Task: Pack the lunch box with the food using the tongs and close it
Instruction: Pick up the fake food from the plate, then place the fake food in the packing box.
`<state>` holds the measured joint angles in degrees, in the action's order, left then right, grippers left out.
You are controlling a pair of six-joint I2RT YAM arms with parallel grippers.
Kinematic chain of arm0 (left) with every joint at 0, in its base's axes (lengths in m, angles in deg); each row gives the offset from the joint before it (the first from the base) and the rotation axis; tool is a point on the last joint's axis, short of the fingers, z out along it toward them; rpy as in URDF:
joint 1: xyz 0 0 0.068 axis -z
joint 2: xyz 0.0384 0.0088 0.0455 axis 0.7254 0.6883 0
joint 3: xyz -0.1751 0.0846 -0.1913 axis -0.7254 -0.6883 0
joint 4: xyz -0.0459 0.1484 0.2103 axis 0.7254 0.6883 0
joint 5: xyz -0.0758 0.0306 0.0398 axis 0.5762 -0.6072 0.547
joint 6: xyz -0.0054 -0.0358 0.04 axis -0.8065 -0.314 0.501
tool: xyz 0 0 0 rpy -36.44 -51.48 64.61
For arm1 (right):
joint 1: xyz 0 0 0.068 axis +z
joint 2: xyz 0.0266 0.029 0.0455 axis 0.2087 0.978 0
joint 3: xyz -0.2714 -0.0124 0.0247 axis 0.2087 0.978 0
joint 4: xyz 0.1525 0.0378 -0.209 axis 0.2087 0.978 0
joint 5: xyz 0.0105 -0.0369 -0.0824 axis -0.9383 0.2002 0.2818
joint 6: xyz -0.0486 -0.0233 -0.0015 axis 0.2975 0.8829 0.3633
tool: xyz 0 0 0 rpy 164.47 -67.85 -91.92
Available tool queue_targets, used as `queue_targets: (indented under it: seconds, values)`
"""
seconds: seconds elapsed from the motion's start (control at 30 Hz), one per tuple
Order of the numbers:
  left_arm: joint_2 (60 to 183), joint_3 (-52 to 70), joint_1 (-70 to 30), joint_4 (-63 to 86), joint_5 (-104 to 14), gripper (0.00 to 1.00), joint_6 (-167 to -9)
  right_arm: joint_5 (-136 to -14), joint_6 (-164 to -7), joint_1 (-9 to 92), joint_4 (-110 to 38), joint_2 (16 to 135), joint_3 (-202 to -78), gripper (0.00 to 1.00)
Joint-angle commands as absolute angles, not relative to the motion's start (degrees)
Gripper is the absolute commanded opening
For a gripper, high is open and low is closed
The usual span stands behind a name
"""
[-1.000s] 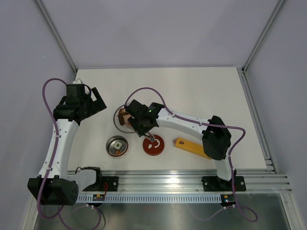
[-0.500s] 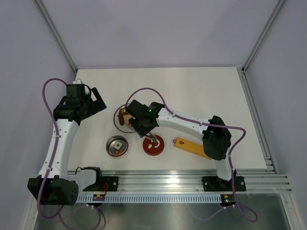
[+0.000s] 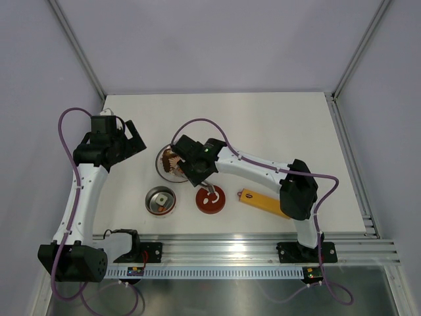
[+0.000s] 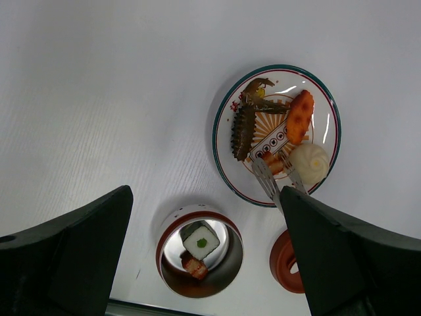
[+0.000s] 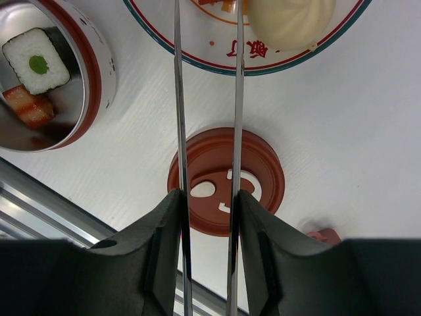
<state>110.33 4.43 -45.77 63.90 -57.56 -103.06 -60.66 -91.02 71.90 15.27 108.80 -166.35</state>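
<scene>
The red lunch box [image 3: 160, 201] [image 4: 168, 230] [image 5: 92, 66] stands open, with a white rice cube [image 4: 200, 242] and an orange-red piece [image 4: 195, 266] inside. Its dark-red lid [image 3: 210, 201] [image 5: 263, 178] lies to its right. My right gripper [image 3: 194, 168] [image 5: 208, 197] is shut on the silver tongs [image 5: 177, 99] [image 4: 265, 178]. The tong tips reach onto the plate [image 4: 223, 164] around a small orange piece of food [image 4: 273, 161], beside a cream bun [image 4: 309, 163] [image 5: 289, 20]. Brown pieces [image 4: 243, 128] and an orange piece [image 4: 299, 118] also lie there. My left gripper [image 3: 135, 141] [image 4: 204, 191] hangs open above, holding nothing.
A long yellow-orange bar [image 3: 263, 201] lies on the table right of the lid. The metal rail [image 3: 230, 250] runs along the near edge, close in front of the lunch box and the lid. Grey walls enclose the white table [image 3: 276, 125].
My right gripper has edged slightly upward with the tongs. The left arm has not moved.
</scene>
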Motion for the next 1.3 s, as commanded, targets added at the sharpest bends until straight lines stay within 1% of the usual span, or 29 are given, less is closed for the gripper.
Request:
queue_targets:
  seconds: [0.0,0.37,0.53,0.93,1.27]
  values:
    - [109.47,5.00,-46.06,62.11,-58.77,0.99,-102.12,-59.05,-91.18,71.64,14.86,104.06,-169.38,0.24]
    - [110.26,6.05,-46.15,62.11,-57.90,0.99,-102.03,-57.82,-92.50,71.72,15.82,100.81,-169.21,0.22]
    - [110.70,7.54,-46.15,62.46,-58.16,0.99,-101.68,-59.92,-93.12,72.42,15.73,98.61,-168.85,0.21]
    - [110.09,8.69,-46.15,62.90,-56.84,0.99,-102.82,-61.68,-93.12,80.33,18.81,96.50,-169.38,0.22]
    - [108.77,9.30,-46.15,64.13,-56.49,0.99,-102.65,-65.11,-92.94,83.76,18.46,99.04,-168.68,0.22]
